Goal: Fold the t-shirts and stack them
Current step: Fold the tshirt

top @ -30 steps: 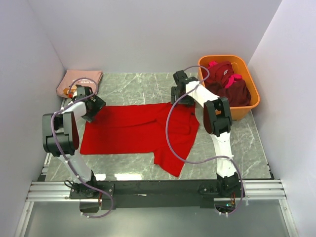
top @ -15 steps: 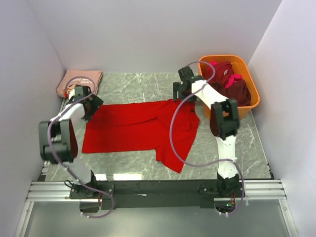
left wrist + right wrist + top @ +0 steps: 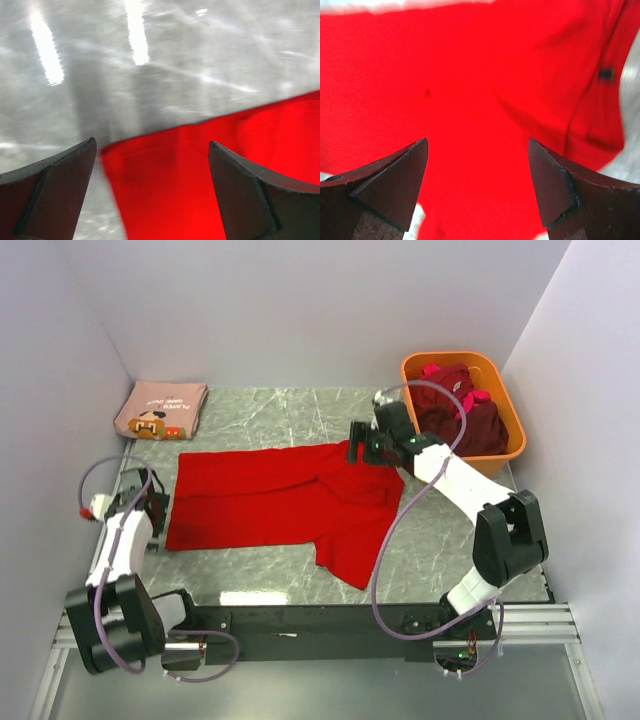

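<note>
1. The red tee point(image 3: 280, 495) lies spread across the middle of the bench point(image 3: 260, 410). It has a creased ridge right of centre and a flap trailing toward 5 o'clock.
2. The left gripper point(image 3: 152, 145) stands wide and holds nothing, at the tee's 9 o'clock edge. Only a corner of cloth lies between the jaws, so closing there may catch bare bench or a thin sliver that slips out.
3. The right gripper point(image 3: 477, 142) is also wide and empty, over the tee's 1 o'clock part. The cloth is bunched there, so a pinch could take several layers and drag the whole tee askew.
4. If one side lifts before the other, the ridge probably gets folded in and the fold comes out crooked.
5. The right arm's cable point(image 3: 385, 540) loops low near the 5 o'clock flap and might snag it.
6. The folded pink tee point(image 3: 160, 410) sits at 10 o'clock, and the maroon tees point(image 3: 465, 420) fill the tub point(image 3: 490, 468) at 2 o'clock. The tub is close beside the right gripper.
7. Both wrist views are blurred, so how high either gripper is above the cloth cannot be told.
8. The right gripper hides the cloth beneath it in the top view.
9. The maroon tees cannot be counted.
</note>
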Motion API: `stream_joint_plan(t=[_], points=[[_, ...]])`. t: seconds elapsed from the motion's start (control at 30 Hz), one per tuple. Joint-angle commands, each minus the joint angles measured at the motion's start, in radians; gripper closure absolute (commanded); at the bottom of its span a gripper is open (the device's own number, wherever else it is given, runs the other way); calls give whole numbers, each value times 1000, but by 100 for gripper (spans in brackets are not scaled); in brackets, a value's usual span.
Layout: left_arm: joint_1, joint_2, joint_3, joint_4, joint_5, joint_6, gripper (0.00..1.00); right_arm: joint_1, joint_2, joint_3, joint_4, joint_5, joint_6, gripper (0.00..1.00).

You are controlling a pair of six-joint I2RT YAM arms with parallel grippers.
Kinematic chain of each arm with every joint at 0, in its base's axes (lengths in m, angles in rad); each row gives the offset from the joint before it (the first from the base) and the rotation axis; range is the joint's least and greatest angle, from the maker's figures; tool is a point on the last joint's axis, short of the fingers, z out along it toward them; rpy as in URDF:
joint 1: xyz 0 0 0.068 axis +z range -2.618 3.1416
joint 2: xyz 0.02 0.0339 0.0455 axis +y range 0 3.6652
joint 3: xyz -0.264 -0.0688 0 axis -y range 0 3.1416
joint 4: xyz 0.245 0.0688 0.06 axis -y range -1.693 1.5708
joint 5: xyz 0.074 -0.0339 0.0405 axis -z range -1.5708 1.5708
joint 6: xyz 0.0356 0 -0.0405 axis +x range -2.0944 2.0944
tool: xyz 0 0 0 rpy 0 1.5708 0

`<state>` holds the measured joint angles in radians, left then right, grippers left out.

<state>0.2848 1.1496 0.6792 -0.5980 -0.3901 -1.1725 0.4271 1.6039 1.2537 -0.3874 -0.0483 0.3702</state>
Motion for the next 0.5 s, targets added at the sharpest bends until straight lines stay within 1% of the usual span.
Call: stream_joint_plan(t=[0.0,0.03,0.13,0.17,0.4,0.43,0.47], points=[[28,-73,-53,-11,-7,-29,2,-5,-36,-74,51,-41,33,13],[33,-79,-73,6,25,-9,4,-7,-39,-83,56,-44,35,13],[48,-48,-89,33,54,11,8,-7,-56,-109,59,-39,35,13],[54,-36,-90,41,60,16,11,-7,-64,-114,59,-33,36,13],[65,67,-124,96,74,37,21,-7,-90,-132,50,-19,42,13],[66,82,-130,107,77,45,23,-7,-91,-134,45,-19,42,13],[67,87,-133,119,91,51,30,-7,-93,-134,41,-18,42,13]])
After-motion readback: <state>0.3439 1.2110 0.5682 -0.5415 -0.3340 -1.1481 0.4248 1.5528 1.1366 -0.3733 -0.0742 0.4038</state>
